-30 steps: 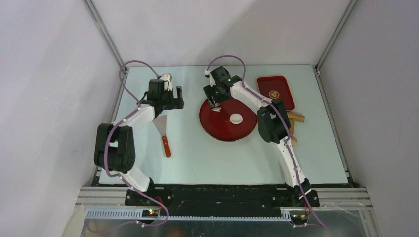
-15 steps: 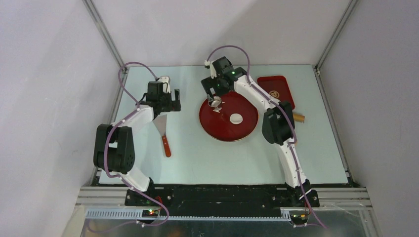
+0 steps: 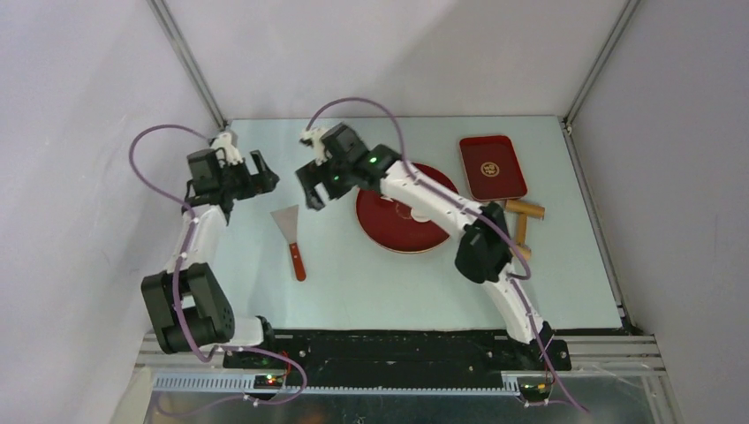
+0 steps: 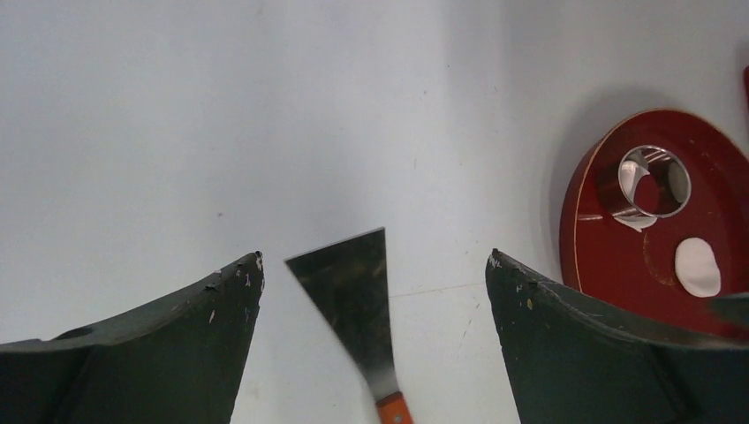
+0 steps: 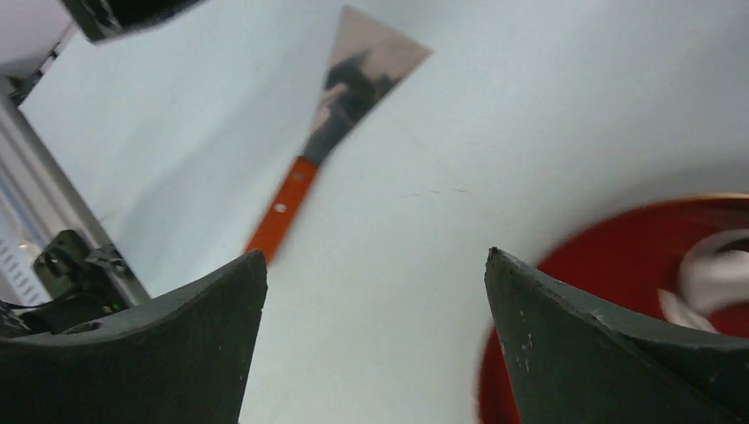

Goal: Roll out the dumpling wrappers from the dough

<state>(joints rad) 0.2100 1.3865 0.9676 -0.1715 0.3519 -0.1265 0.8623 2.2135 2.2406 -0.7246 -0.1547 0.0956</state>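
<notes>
A round white dumpling wrapper lies on the red plate. A shiny metal ring cutter stands on the plate with white dough scraps in and under it. My left gripper is open and empty, above the table left of the scraper; in the top view it is at the back left. My right gripper is open and empty, left of the plate over bare table. In the right wrist view the plate and a blurred white shape lie at right.
A metal scraper with an orange handle lies between the two grippers and the near edge. A red rectangular tray sits at the back right, with a wooden rolling pin in front of it. The right arm crosses above the plate.
My right gripper let go of the ring cutter over the plate and swung left, off the plate. My left gripper moved left and back, away from the scraper.
</notes>
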